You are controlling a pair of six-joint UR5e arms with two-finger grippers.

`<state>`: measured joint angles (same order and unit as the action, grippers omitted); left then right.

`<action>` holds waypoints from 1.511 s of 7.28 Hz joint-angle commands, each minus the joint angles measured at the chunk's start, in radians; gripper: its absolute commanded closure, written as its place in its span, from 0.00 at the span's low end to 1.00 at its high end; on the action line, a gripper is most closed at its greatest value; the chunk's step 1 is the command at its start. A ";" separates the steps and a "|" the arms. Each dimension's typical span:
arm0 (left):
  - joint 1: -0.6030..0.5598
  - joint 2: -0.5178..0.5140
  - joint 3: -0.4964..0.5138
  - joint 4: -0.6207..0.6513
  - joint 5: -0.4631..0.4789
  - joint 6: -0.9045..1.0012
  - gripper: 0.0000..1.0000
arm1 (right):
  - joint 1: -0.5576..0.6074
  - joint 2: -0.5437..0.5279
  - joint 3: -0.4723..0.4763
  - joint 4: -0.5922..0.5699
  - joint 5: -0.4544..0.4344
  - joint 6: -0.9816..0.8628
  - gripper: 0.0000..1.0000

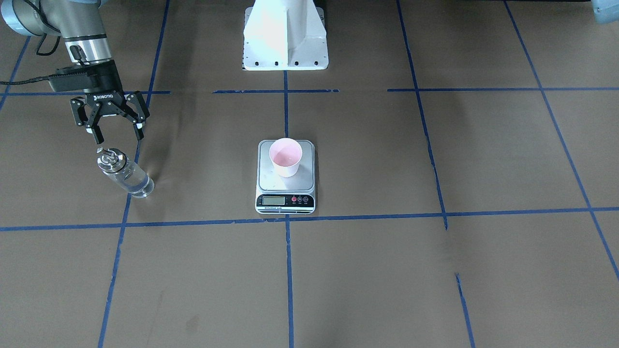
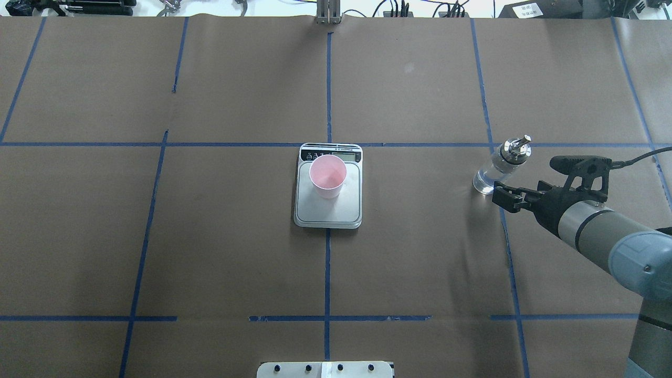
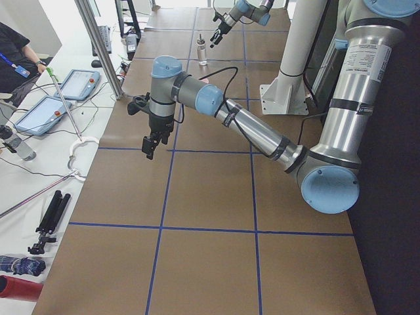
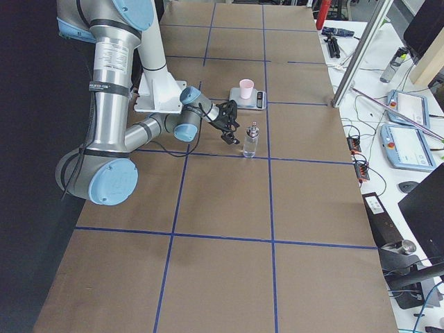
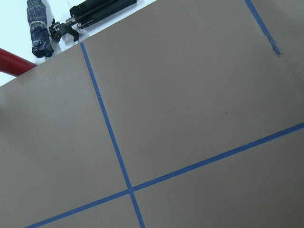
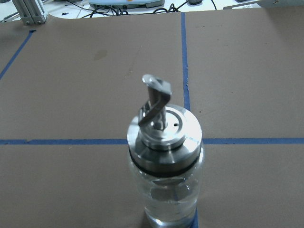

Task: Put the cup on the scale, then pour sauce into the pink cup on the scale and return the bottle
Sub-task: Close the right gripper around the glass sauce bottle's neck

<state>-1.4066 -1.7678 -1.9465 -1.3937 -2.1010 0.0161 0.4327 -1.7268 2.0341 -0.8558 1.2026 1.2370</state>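
Just ahead of your right gripper [image 1: 120,139], released and empty, stands the small clear glass bottle with silver spout cap [image 1: 125,173]; whether your left gripper [image 3: 151,146] is released or clenched cannot be told.

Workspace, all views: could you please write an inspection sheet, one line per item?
Surface: table covered in brown paper, with a blue tape grid.
Job's things: cup upright on scale; bottle upright on table, holding clear sauce.
Clutter: nothing seen on the paper.
Grippers: right gripper open, beside bottle, apart from it; left gripper over bare paper, state unclear.
Cables: black cable at right wrist; loose cables beyond far edge.
Surroundings: teach pendants, tripod, umbrella, seated person.
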 commanded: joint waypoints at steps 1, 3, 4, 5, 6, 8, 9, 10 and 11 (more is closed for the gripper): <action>-0.005 0.065 0.007 -0.008 -0.067 0.007 0.00 | -0.029 -0.002 -0.020 0.021 -0.052 0.001 0.00; -0.070 0.224 0.014 -0.084 -0.161 0.008 0.00 | -0.058 -0.004 -0.020 0.023 -0.107 0.002 0.00; -0.134 0.297 0.067 -0.172 -0.219 0.010 0.00 | -0.067 -0.003 -0.020 0.024 -0.118 0.004 0.00; -0.168 0.345 0.161 -0.302 -0.258 0.018 0.00 | -0.069 -0.003 -0.020 0.024 -0.123 0.004 0.00; -0.179 0.349 0.249 -0.427 -0.260 0.028 0.00 | -0.071 -0.003 -0.020 0.024 -0.127 0.004 0.00; -0.181 0.344 0.259 -0.442 -0.260 0.030 0.00 | -0.071 0.001 -0.020 0.026 -0.159 -0.010 0.00; -0.181 0.347 0.258 -0.442 -0.260 0.030 0.00 | -0.072 0.001 -0.025 0.026 -0.172 -0.014 0.00; -0.181 0.349 0.256 -0.442 -0.260 0.030 0.00 | -0.074 0.001 -0.038 0.027 -0.195 -0.022 0.00; -0.183 0.352 0.254 -0.444 -0.260 0.030 0.00 | -0.087 0.007 -0.058 0.043 -0.236 -0.022 0.00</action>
<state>-1.5880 -1.4192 -1.6907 -1.8355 -2.3607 0.0459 0.3568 -1.7244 1.9970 -0.8257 1.0099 1.2186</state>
